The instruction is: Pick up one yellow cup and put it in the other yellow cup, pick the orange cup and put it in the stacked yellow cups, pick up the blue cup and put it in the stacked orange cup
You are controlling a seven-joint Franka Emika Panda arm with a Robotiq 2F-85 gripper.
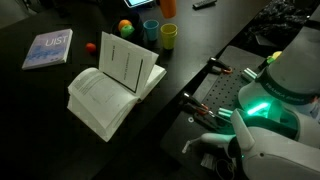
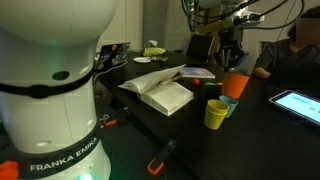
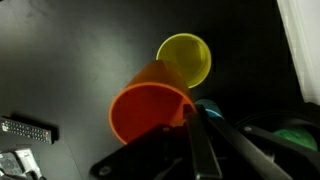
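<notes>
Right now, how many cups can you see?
3. The orange cup is held in the gripper; the yellow cup stands below, the blue cup close beside it. Another yellow one may hide nested inside.

White lettering "FRANKA EMIKA" runs across the robot base (image 2: 60, 100); the pale booklet (image 1: 47, 50) reads "UIST".

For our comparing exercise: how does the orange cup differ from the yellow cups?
The orange cup is orange-red, the stacked yellow cups yellow. The orange cup hangs tilted in the gripper; the yellow cups stand upright on the table. Both are tapered and similar in size.
</notes>
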